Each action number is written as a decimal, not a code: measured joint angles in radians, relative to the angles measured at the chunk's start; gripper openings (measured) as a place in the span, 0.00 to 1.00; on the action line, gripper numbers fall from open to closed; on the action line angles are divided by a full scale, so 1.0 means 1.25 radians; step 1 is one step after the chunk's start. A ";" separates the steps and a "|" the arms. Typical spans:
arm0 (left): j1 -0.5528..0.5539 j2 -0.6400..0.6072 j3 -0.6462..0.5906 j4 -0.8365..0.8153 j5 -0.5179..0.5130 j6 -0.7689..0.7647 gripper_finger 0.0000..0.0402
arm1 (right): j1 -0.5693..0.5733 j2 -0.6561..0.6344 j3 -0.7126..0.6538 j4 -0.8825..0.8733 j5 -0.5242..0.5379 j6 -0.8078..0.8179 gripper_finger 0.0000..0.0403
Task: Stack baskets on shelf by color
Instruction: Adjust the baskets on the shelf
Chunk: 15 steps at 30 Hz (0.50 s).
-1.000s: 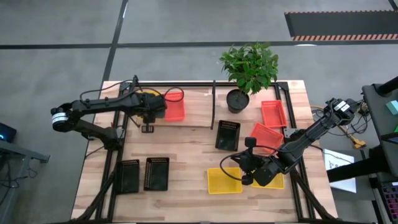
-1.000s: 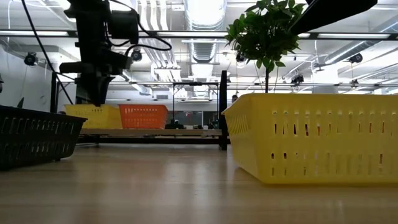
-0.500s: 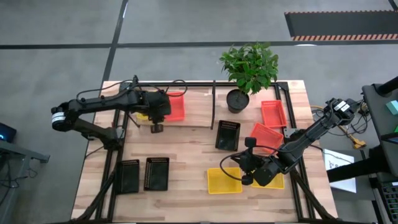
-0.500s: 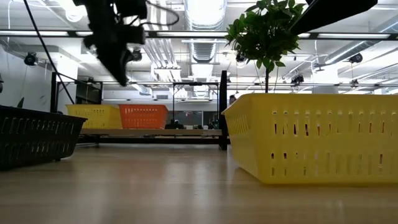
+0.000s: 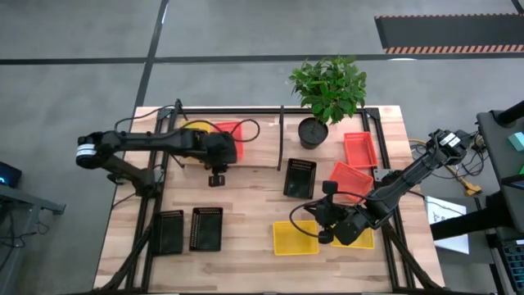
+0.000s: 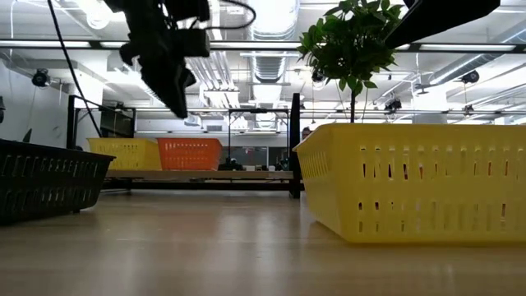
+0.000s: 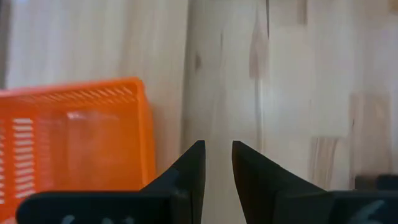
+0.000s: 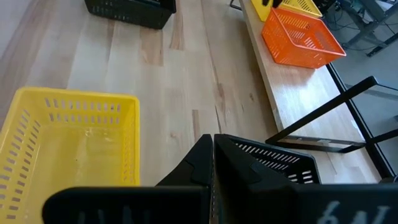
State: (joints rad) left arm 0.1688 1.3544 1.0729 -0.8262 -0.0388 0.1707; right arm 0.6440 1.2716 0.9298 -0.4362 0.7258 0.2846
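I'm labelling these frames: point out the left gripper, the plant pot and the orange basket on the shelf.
left gripper [image 5: 216, 179], high view, fingertips.
plant pot [image 5: 312, 133], high view, rim.
orange basket [image 6: 190, 154], low view, side wall.

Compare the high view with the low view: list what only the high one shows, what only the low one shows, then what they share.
Only the high view: two red-orange baskets on the right, the black basket in the middle, the plant pot.

Only the low view: the room's ceiling lights and pipes behind the table, and the baskets' slotted side walls.

Both: the left gripper raised in front of the shelf, empty; the shelf's yellow basket and red-orange basket; the front yellow basket; the plant; the right gripper.
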 joint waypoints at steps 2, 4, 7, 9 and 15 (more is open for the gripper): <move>0.001 0.017 0.000 -0.026 -0.002 0.000 0.16 | 0.000 0.000 0.000 0.000 0.000 0.004 0.02; 0.004 0.035 -0.001 -0.042 -0.022 0.001 0.16 | 0.000 0.000 0.000 0.000 0.000 0.004 0.02; 0.007 0.060 -0.004 -0.048 -0.062 0.000 0.16 | 0.000 0.000 0.000 0.000 0.000 0.004 0.02; 0.009 0.072 -0.006 -0.051 -0.079 0.001 0.16 | 0.000 0.000 -0.001 -0.001 -0.001 0.004 0.02; 0.014 0.091 -0.013 -0.068 -0.149 0.000 0.16 | 0.000 0.000 -0.001 -0.001 -0.001 0.004 0.02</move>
State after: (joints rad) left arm 0.1858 1.4685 1.0566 -0.9110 -0.2252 0.1705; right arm 0.6441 1.2716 0.9289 -0.4370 0.7250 0.2893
